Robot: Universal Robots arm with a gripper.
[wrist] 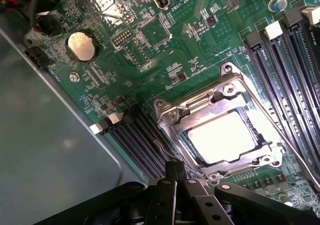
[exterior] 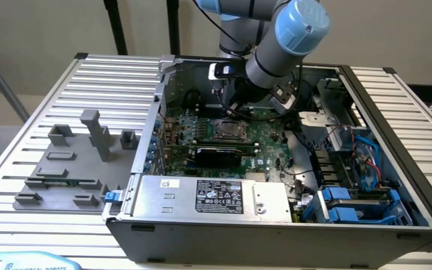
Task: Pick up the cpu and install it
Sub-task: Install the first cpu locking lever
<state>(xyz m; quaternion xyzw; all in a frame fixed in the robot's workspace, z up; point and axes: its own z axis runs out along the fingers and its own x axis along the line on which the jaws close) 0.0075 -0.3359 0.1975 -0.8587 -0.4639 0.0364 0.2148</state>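
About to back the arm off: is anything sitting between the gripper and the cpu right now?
Nothing visible. The cpu lies inside the socket frame, its silver top uncovered, and the shut gripper hangs just off the frame's edge with no cable or part between them.

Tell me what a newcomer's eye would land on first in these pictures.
First, the open computer case on the slatted table, with the robot arm reaching down into it over the green motherboard. In the wrist view, the shiny cpu sits inside the metal-framed socket, with the shut gripper just beside the frame. On the exterior view's left stand grey fixture blocks.
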